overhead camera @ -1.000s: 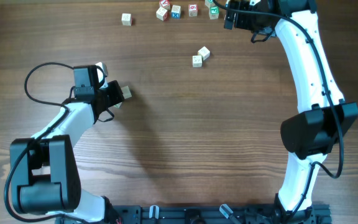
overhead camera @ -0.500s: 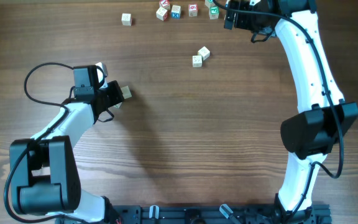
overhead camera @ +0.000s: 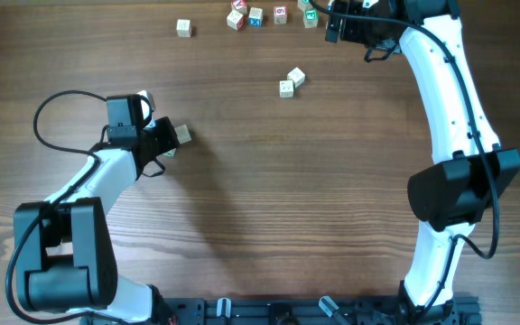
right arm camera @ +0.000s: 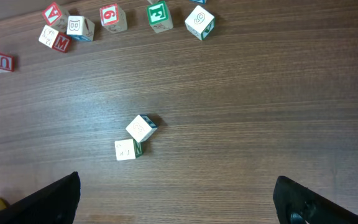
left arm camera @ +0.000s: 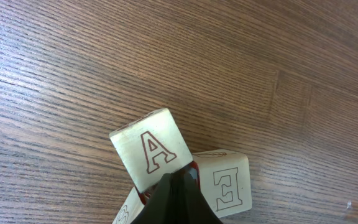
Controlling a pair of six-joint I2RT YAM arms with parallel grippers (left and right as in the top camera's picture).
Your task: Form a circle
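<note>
Wooden table [overhead camera: 269, 208] first, then downward in size. Right arm [overhead camera: 450, 99]: stretched to the far edge, with right gripper [overhead camera: 337, 23] hanging by a loose row of lettered blocks [overhead camera: 255, 15]. Fingers spread fully wide in the right wrist view and grasping nothing, probably poised to draw from that stock. Left arm [overhead camera: 97, 181]: folded on the left side of the table, with left gripper [left arm camera: 176, 199] low to the wood. Fingers there clenched together into one dark wedge, nothing visibly pinched between them. Wedge tip nosed in among three pale blocks, likely serving as a pusher rather than a clamp, a sensible way to slide small cubes lying flat. No circle to record yet: only this tight group of three, at the left gripper and well apart from the far row. Within the group: block A [left arm camera: 151, 155] touching the wedge tip, block E [left arm camera: 225, 183] just beside it on the right with its letter reversed as seen from the wrist, and a third block [left arm camera: 124, 214] mostly hidden at the bottom edge. Elsewhere: a touching pair of blocks [overhead camera: 291, 82] between the group and the row, and a lone block [overhead camera: 183, 28] near the far edge. Judged early in the task, with most blocks not yet gathered.
</note>
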